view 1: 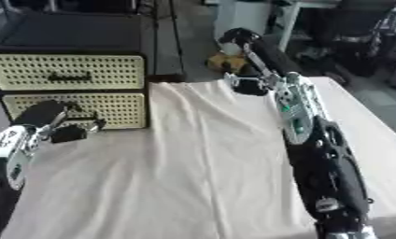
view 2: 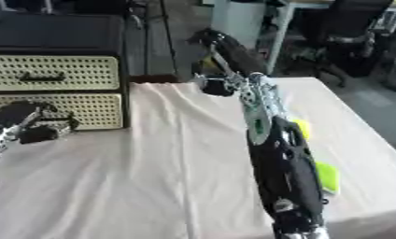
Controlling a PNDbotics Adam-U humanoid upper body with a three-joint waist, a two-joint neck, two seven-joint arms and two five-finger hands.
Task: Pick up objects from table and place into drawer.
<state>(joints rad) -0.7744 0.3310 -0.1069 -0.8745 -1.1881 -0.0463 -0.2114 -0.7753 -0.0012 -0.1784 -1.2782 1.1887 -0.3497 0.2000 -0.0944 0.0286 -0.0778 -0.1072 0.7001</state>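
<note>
White cloth table (view 1: 193,177); drawers (view 1: 70,72) upper left closed, yellow-green objects (view 2: 325,176) unpicked. Left hand (view 1: 70,128) curled empty at lower drawer; right hand (view 1: 249,84) state unclear.

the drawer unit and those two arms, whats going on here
A humanoid robot is working at a table covered with a pale cloth. Its left hand sits low in front of the lower drawer of a cream perforated drawer unit; both drawers look closed. The right arm stretches across to the far table edge, where the right hand is; whether it holds anything cannot be told. Yellow-green objects lie on the cloth beside the right arm, not yet picked up.
</note>
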